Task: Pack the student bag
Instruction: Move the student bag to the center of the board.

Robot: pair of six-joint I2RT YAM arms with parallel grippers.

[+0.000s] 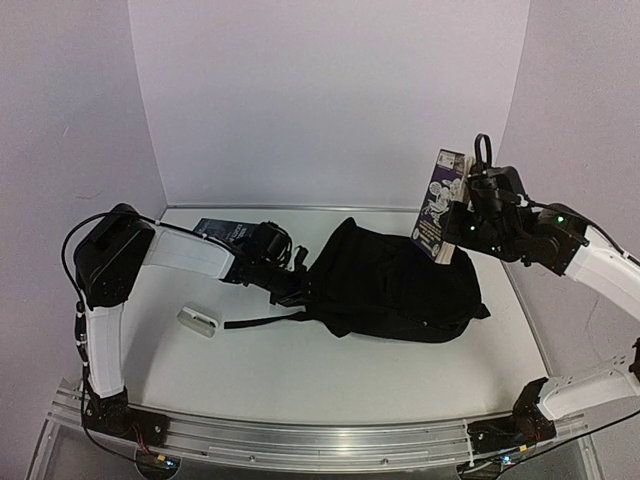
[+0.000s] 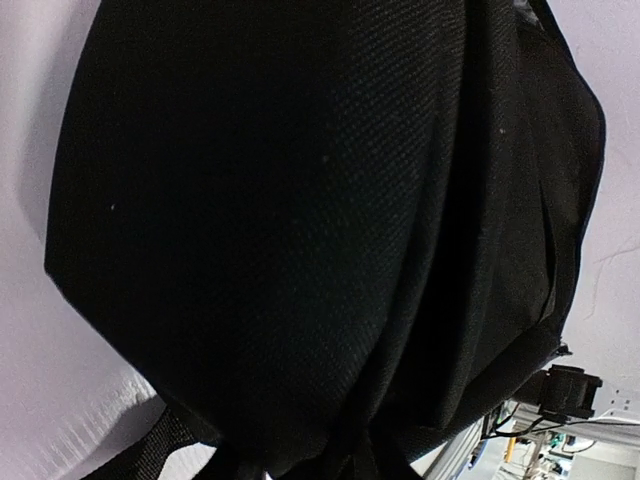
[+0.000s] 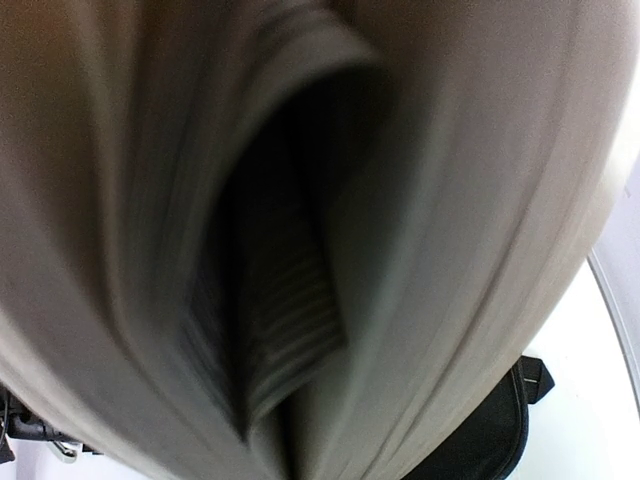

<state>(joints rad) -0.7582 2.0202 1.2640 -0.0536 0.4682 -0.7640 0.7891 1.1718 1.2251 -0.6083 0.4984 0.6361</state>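
One student bag [image 1: 400, 285], a black fabric backpack, lies on its side at the middle of the white table [image 1: 330, 370], and one webbing strap [image 1: 262, 322] trails from its left end across the tabletop; two arms are at work over it. The left gripper [image 1: 297, 285] sits right at the bag's left edge, against the fabric; its wrist view is filled with black woven cloth [image 2: 300, 220] and shows no fingers, but its jaws are still a little apart and closing. The right gripper [image 1: 462, 212] is clamped on one book [image 1: 437, 195] with a dark cartoon cover, held upright and slightly tilted above the bag's right part, its lower end near the fabric; the right wrist view shows the book's fanned pale pages [image 3: 300, 250] up close, with a corner of the bag [image 3: 480, 440] below. One small white block [image 1: 197, 321] lies on the table left of the strap; one dark flat packet [image 1: 222, 229] lies behind the left arm.
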